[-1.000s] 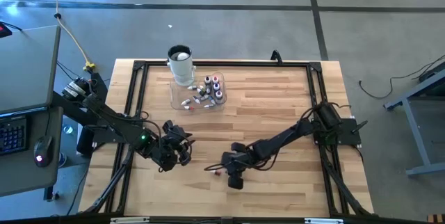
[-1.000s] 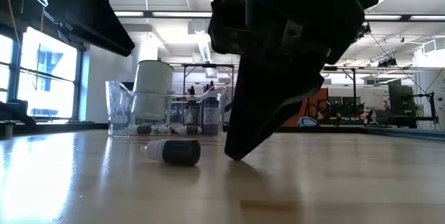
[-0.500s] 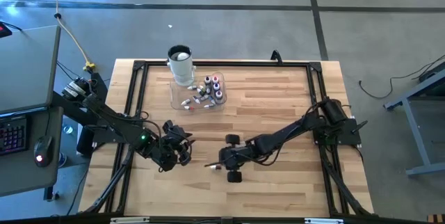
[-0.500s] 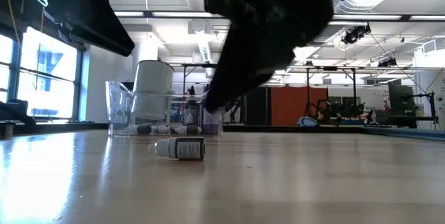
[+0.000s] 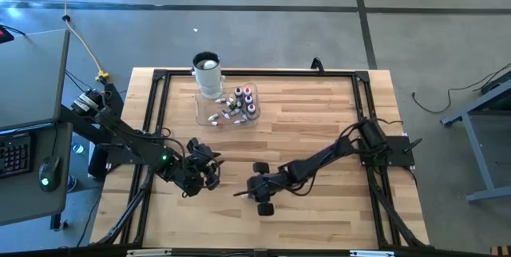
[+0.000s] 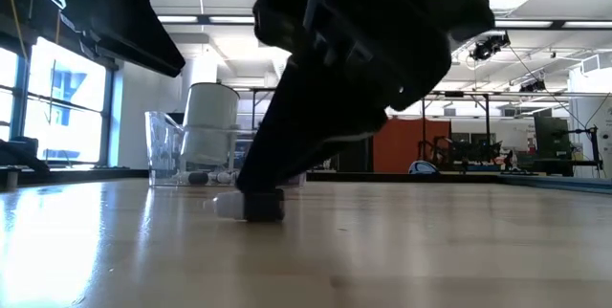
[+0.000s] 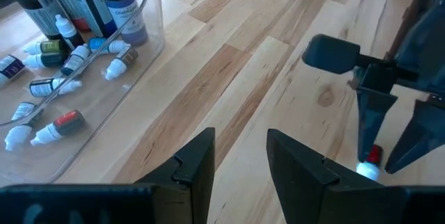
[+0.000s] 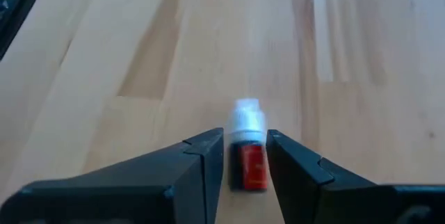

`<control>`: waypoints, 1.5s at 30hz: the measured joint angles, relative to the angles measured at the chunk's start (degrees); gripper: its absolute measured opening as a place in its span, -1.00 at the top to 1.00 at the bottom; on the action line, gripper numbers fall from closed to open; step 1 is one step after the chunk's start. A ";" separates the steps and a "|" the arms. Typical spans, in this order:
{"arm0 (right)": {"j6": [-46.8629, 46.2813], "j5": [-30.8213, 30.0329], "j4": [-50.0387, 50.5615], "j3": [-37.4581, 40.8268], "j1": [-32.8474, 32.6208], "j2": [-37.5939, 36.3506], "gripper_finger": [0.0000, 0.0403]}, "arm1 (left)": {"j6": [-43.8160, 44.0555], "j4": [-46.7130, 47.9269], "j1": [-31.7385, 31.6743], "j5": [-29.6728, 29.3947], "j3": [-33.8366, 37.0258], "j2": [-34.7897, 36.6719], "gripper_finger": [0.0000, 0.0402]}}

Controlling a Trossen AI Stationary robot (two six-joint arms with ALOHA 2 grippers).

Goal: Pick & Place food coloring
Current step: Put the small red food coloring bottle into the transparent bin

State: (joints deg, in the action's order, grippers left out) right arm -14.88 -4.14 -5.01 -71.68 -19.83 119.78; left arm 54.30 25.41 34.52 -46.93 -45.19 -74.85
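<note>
One food coloring bottle, with a red label and a white tip, lies on its side on the wood near the table's near edge. It also shows in the low view. My right gripper is open and points down over it, one finger on each side of the body. My left gripper is open and empty. It hovers left of the bottle in the high view. Several more bottles lie and stand in the clear tray. My right gripper comes at the lone bottle from above and slanting, with its fingers along either side of the red-labelled body. The bottle lies flat on the table. I cannot tell whether the fingers touch it.
A tall white cup stands at the tray's far left corner. A black frame runs around the tabletop. Bare wood lies between the tray and both grippers.
My right gripper rose off the table, moved toward the left edge, then came down over the bottle with a finger on each side. The bottle shifted a little toward the right early in that second and has lain still since.
</note>
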 joint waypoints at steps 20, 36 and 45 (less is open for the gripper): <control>-0.04 -1.77 4.11 1.27 -0.44 0.99 0.50 | 0.00 0.09 0.00 0.32 0.00 -0.02 0.36; 11.86 -8.34 10.31 -3.27 8.45 -9.11 0.62 | 0.00 0.06 0.02 0.39 0.00 -0.03 0.36; 27.29 -19.15 10.19 -16.94 23.19 -9.87 0.62 | -0.19 -0.22 0.00 -0.40 0.00 -0.04 0.36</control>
State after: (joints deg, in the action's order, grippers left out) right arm 12.42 -23.29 5.18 -88.63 3.36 109.92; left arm 54.12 25.19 34.52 -47.33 -45.19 -74.89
